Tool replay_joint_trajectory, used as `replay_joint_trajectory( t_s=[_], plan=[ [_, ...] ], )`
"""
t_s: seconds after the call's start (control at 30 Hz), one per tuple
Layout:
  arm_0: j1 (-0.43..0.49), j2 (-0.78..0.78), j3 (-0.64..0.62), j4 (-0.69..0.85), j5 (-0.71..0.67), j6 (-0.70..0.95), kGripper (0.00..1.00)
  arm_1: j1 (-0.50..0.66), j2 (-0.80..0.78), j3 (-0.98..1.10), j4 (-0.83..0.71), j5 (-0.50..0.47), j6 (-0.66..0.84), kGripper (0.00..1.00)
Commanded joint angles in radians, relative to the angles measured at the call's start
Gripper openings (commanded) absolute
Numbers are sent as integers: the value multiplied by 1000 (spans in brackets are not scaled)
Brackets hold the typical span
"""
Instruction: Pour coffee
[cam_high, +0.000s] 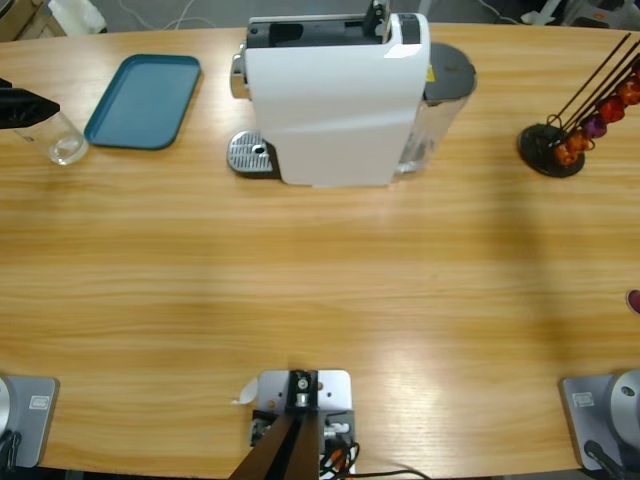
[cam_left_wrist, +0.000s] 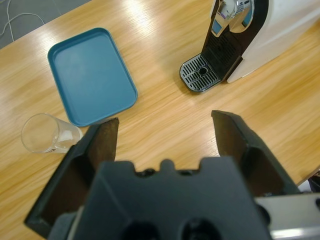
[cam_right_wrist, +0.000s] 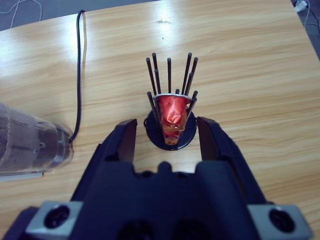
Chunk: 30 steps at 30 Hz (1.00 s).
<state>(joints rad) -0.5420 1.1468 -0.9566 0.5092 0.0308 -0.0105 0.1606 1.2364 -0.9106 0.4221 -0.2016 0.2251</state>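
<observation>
Glass (cam_left_wrist: 47, 134) lies beside tray (cam_left_wrist: 91, 75) (apparently touching), left end effector (cam_left_wrist: 165, 134) open above.

Matte black two-jawed end effectors (cam_left_wrist: 165, 135)

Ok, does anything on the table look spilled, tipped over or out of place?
Yes: the clear drinking glass lies on its side beside the teal plastic tray, not upright. No spill shows; the white coffee machine stands upright.

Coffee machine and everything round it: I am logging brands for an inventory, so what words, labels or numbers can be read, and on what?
None can be read.
Coffee machine: a small yellow patch beside its grey water tank lid, too small to read.
Blue tray, glass, capsule rack: no text shows.
</observation>
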Motion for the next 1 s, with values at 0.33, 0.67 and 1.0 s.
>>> replay_joint_trajectory(
  t_s=[0.33, 0.67, 1.0],
  plan=[
    [21, 6, 36, -11, -9, -2, 798, -15, 77, 29, -14, -21, 23, 513],
    [22, 9, 36, -11, -9, 0, 798, -23, 72, 29, -19, -25, 23, 513],
    [24, -2, 39, -9, -9, 0, 798, -23, 66, 32, -19, -25, 23, 370]
  ],
)
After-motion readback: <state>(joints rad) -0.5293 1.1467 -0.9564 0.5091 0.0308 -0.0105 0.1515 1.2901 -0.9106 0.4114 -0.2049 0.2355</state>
